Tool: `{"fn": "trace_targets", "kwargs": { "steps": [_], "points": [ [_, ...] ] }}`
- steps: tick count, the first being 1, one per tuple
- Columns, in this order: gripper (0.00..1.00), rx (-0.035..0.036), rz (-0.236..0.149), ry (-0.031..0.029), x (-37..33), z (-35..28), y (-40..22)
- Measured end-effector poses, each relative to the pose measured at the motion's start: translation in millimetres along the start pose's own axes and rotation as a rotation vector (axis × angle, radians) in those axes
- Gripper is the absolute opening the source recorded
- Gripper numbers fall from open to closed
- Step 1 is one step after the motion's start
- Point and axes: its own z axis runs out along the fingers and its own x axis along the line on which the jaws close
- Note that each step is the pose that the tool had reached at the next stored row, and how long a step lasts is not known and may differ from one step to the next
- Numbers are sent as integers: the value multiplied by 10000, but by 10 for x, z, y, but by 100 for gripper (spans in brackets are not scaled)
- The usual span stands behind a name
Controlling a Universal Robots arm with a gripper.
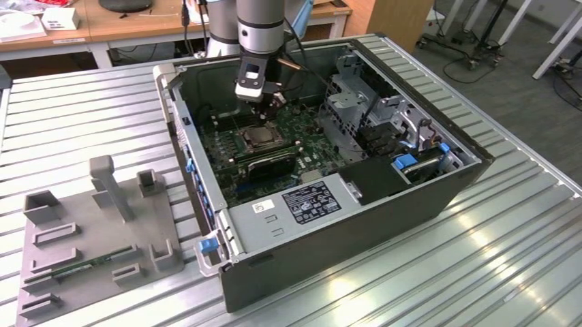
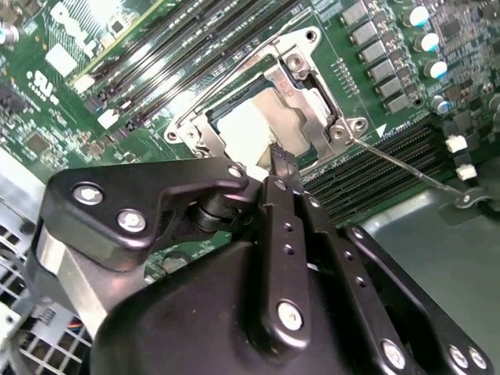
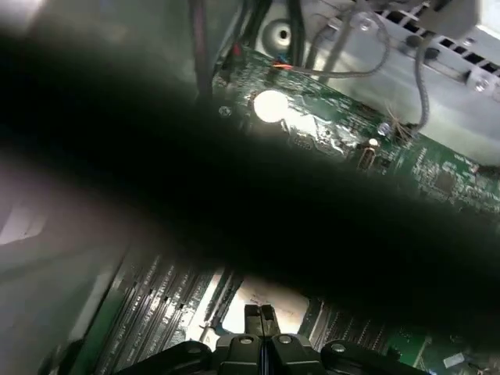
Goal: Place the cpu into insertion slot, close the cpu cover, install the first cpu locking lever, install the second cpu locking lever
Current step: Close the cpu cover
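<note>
In the exterior view my gripper (image 1: pixel 266 114) reaches down into the open computer case, just above the insertion slot (image 1: pixel 259 139) on the green motherboard (image 1: pixel 304 129). Both wrist views show the fingertips (image 2: pixel 279 162) pressed together with nothing between them, hovering at the socket's edge. The cpu (image 2: pixel 254 125) lies in the slot with its silver top showing through the window of the cpu cover (image 2: pixel 312 86), which lies flat over it. One thin locking lever (image 2: pixel 406 169) sticks out sideways from a socket corner. Another lever (image 2: pixel 234 69) runs along the opposite side. The cpu (image 3: pixel 275 301) sits under the fingertips (image 3: pixel 251 316).
Memory slots (image 2: pixel 187 58) flank the socket. A long black block (image 1: pixel 271 162) sits beside the socket, and a metal drive cage (image 1: pixel 350 102) rises on the exterior view's right. A grey fixture plate (image 1: pixel 91 238) lies on the ribbed metal table (image 1: pixel 473 272) outside the case.
</note>
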Motion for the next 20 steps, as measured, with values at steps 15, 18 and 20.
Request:
{"fn": "trace_targets", "kwargs": {
  "steps": [15,18,20],
  "points": [
    [11,-10,-274,7,0,0,0],
    [11,-22,-574,16,0,1,0],
    [11,-28,-742,20,0,1,0]
  ]
}}
